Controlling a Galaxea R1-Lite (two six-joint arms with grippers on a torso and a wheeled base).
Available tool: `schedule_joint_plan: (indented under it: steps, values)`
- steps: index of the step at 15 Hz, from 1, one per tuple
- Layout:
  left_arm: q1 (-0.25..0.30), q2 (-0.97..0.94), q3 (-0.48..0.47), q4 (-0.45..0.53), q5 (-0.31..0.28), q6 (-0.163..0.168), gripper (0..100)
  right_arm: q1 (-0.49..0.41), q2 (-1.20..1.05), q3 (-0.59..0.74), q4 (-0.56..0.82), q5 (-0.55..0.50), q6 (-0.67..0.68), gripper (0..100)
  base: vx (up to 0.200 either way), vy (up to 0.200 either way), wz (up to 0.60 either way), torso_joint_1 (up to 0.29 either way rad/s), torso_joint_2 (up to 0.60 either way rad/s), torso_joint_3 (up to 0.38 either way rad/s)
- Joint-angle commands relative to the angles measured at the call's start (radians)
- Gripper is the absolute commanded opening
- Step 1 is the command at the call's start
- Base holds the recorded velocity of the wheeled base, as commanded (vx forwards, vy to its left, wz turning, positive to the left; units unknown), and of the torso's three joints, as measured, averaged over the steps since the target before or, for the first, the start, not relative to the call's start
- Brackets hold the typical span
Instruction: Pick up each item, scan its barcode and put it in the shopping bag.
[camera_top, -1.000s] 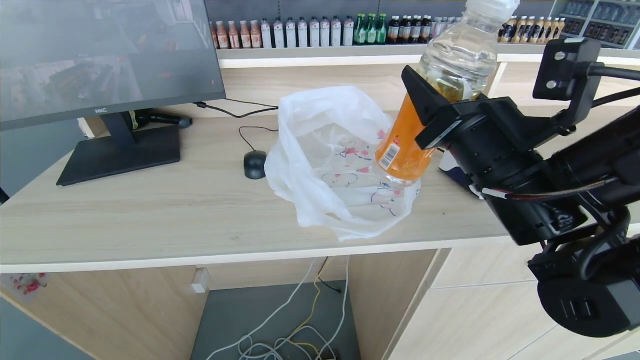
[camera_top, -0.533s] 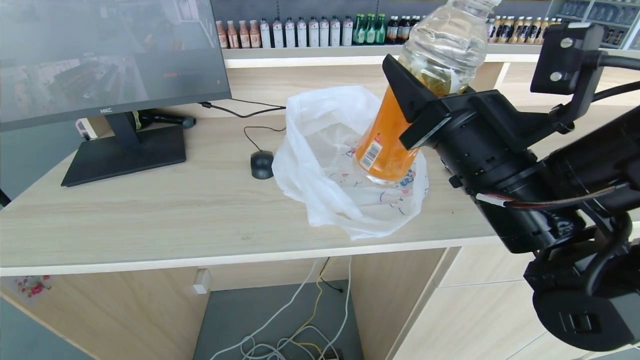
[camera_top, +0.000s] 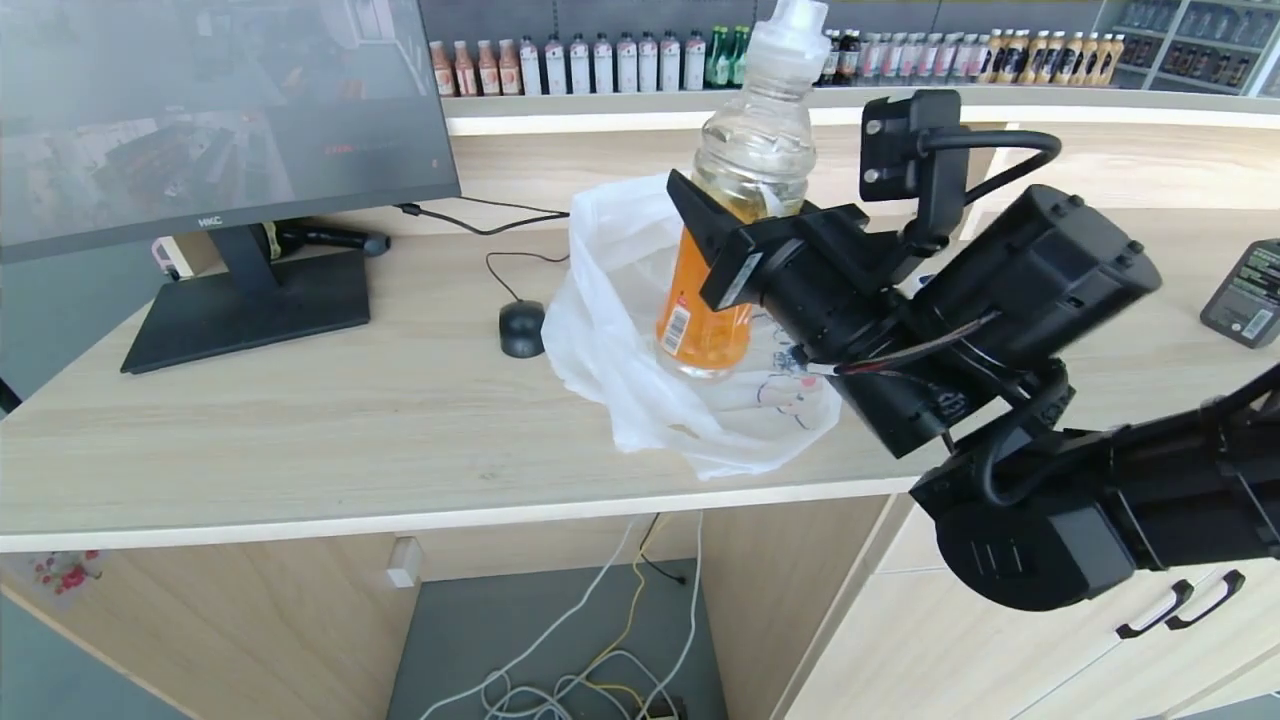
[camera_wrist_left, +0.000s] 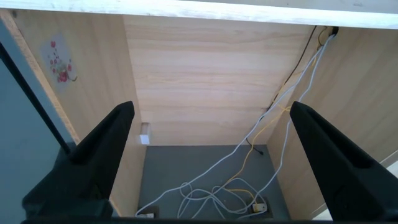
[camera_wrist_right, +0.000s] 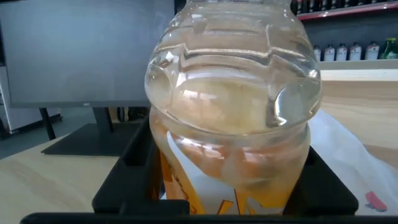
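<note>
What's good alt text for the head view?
The right gripper holds an orange-labelled bottle at the mouth of the white shopping bag on a wooden counter. A monitor and mouse stand further left.

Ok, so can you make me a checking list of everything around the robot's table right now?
Surface: light wooden counter, carrying the things below.
Job's things: clear plastic bottle with orange label, tilted, base over the open white plastic shopping bag; dark packet lying at the counter's right end.
Clutter: black monitor; black mouse; dark handheld device behind the monitor stand.
Grippers: right gripper shut on the bottle; left gripper below the counter, fingers open, holding nothing.
Cables: black cables on the counter; white and yellow cables underneath.
Surroundings: shelves of bottles behind; cupboard drawers below.
</note>
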Motion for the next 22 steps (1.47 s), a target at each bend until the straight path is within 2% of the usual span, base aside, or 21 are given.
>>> schedule_joint_plan:
  steps: [1, 4, 11, 15, 20, 22]
  values:
    - [0.0, 0.0, 0.0, -0.001, 0.0, 0.0, 100, -0.006, 0.036, -0.077, 0.061, 0.006, -0.002, 0, 0.0, 0.0, 0.0, 0.0, 0.0, 0.0]
    - [0.0, 0.0, 0.0, -0.001, 0.0, 0.0, 100, -0.065, 0.079, -0.175, 0.113, 0.061, -0.003, 0, 0.0, 0.0, 0.0, 0.0, 0.0, 0.0]
    - [0.0, 0.0, 0.0, -0.001, 0.0, 0.0, 100, -0.137, 0.152, -0.33, 0.199, 0.084, -0.003, 0, 0.0, 0.0, 0.0, 0.0, 0.0, 0.0]
    - [0.0, 0.0, 0.0, -0.001, 0.0, 0.0, 100, -0.149, 0.192, -0.427, 0.286, 0.104, -0.003, 0, 0.0, 0.0, 0.0, 0.0, 0.0, 0.0]
    - [0.0, 0.0, 0.0, -0.001, 0.0, 0.0, 100, -0.175, 0.281, -0.524, 0.3, 0.107, -0.011, 0, 0.0, 0.0, 0.0, 0.0, 0.0, 0.0]
    - [0.0, 0.0, 0.0, -0.001, 0.0, 0.0, 100, -0.177, 0.29, -0.522, 0.3, 0.115, -0.013, 0, 0.0, 0.0, 0.0, 0.0, 0.0, 0.0]
